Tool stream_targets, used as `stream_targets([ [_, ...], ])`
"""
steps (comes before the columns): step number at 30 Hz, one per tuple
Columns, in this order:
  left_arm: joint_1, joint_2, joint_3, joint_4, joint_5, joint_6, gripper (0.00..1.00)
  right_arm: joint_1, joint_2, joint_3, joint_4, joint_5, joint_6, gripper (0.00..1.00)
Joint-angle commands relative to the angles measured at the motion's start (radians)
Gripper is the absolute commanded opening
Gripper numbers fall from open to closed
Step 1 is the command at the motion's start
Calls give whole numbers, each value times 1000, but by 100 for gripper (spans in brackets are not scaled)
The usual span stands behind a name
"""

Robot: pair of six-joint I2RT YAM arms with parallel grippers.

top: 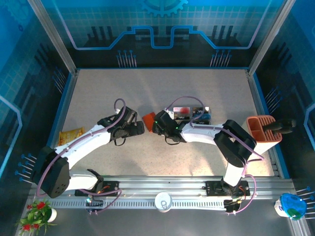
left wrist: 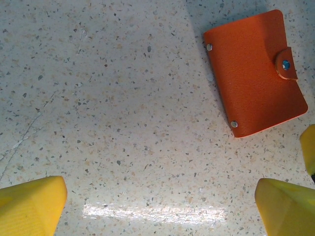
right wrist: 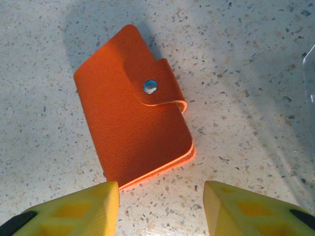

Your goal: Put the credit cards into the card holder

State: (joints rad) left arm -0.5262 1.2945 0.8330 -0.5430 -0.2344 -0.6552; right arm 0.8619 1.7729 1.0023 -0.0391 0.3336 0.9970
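Two grippers flank the card holder (right wrist: 133,103), shut w/ snap tab up. Right gripper (right wrist: 161,192) is nearer: holder lies straight ahead of it, centre-left of frame, long axis running upper left to lower right. Near corner sits just beside one finger; contact, can't tell. You've got those fingers partway apart, nothing btwn them. Left gripper (left wrist: 157,199) is spread wide, empty; holder sits upper right of its frame, well apart. Credit cards (top: 193,113) lie right of holder in top view.
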Motion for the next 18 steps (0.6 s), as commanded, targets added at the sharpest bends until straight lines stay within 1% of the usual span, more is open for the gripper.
stream_targets([
  [1, 5, -30, -16, 3, 3, 5, 99, -15, 31, 32, -9, 22, 31, 49],
  [13, 5, -17, -20, 9, 9, 8, 99, -56, 91, 50, 43, -52, 45, 49],
  [18, 5, -12, -23, 11, 9, 6, 99, -74, 106, 48, 82, -83, 51, 46],
])
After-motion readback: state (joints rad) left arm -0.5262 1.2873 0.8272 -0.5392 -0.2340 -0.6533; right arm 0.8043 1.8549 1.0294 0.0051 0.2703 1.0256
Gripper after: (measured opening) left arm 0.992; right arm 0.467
